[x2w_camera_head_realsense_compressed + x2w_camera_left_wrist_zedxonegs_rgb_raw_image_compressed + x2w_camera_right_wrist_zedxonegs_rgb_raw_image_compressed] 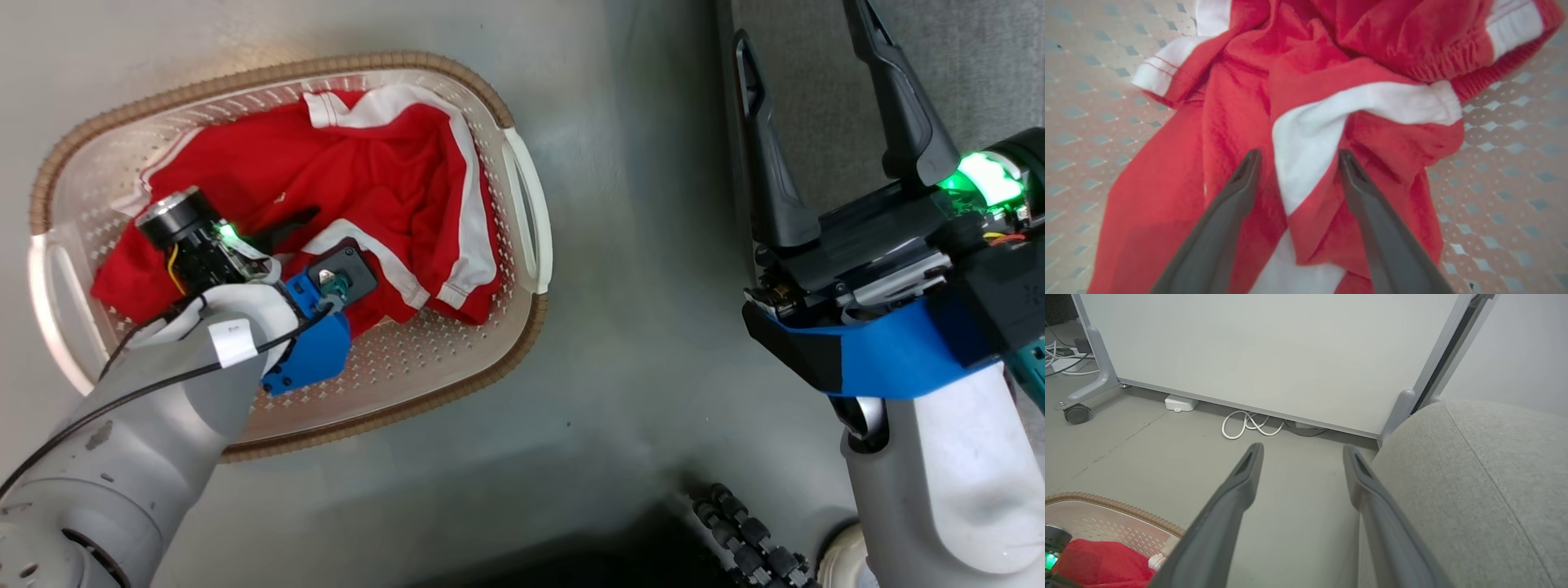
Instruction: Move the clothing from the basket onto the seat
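1. The seat (1486, 477) is the largest thing here. It is a grey woven cushion with a rounded edge and one stitched seam, at 4 o'clock in the right wrist view and 1 o'clock in the head view. No garment shows on the visible part of it, so the transfer looks barely begun.
2. The basket (245, 77) stands on the floor (637, 327) at 10 o'clock in the head view, well apart from the seat. It is a rounded rectangle of cream perforated plastic with a brown woven-look rim. Its open top lets an arm reach straight down into it.
3. The clothing (384, 163) lies crumpled inside the basket. It is soft red fabric with white stripes and trim, and I cannot tell where one garment ends and another begins. The cloth bunches into raised folds, which probably make the easiest places to pinch.
4. The left gripper (1298, 157) is down inside the basket. Its long dark fingers (1229, 204) are spread apart on either side of a white-striped fold at the centre of the left wrist view. Whether the tips touch the cloth I cannot tell. It seems placed to close on that fold.
5. The right gripper (1302, 451), at 3 o'clock in the head view, is spread wide and holds nothing. It hangs over the floor just beside the seat's edge, apparently parked out of the way.
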You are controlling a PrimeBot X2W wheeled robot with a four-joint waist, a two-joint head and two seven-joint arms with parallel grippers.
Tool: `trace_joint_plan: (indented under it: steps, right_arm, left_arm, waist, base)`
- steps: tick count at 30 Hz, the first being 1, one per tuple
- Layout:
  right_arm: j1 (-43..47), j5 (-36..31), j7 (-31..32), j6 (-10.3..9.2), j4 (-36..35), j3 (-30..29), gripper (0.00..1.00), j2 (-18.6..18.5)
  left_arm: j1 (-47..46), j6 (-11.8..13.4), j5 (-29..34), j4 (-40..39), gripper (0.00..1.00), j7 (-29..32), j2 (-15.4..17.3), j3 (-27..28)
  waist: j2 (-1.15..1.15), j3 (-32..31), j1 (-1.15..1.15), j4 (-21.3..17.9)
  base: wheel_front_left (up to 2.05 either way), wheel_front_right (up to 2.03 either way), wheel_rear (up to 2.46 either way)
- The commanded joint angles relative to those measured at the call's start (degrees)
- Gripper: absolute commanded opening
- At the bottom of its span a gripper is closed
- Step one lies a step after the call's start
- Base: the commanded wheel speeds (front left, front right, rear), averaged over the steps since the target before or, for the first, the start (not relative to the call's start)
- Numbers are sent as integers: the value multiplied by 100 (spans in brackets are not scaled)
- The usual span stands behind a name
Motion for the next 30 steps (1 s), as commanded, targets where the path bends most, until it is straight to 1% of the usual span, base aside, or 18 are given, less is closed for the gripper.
trace_joint_plan:
  steps: [1,8,9,10,13,20,26,30]
  right_arm:
    - [-17,0,-21,3,-71,2,100,-15]
    - [157,-12,-21,3,-221,-10,100,-16]
    - [165,-13,-21,3,-235,-15,100,-16]
    - [174,-11,-21,2,-243,-18,100,-16]
    - [169,20,-21,3,-219,13,100,-16]
    - [63,2,-21,3,-169,14,100,-17]
    - [99,-70,-22,3,-40,-24,100,-17]
    - [139,-68,-21,3,77,-17,100,-18]
  left_arm:
    - [-135,-3,-15,23,100,7,47,-17]
    - [-172,-3,-9,43,100,67,-7,-64]
    - [-191,-3,25,32,56,56,-21,-65]
    - [-215,-3,77,26,0,40,-35,-68]
    - [-206,-3,186,16,0,20,-86,-70]
    - [-217,-3,134,-39,0,-150,-192,-72]
    - [-48,-3,48,-194,0,-292,-344,-73]
    - [54,-3,-121,-347,0,-324,-416,-72]
  waist:
    - [0,135,-1,-53]
    - [0,244,-1,-44]
    - [0,254,-1,-36]
    - [0,263,-1,-27]
    - [0,267,-1,-6]
    - [0,158,-1,73]
    - [0,-202,-1,294]
    - [0,-510,-1,435]
  base:
    - [0,0,0]
    - [0,0,0]
    - [0,0,0]
    - [0,0,0]
    - [0,0,0]
    - [0,0,0]
    - [0,0,0]
    - [0,0,0]
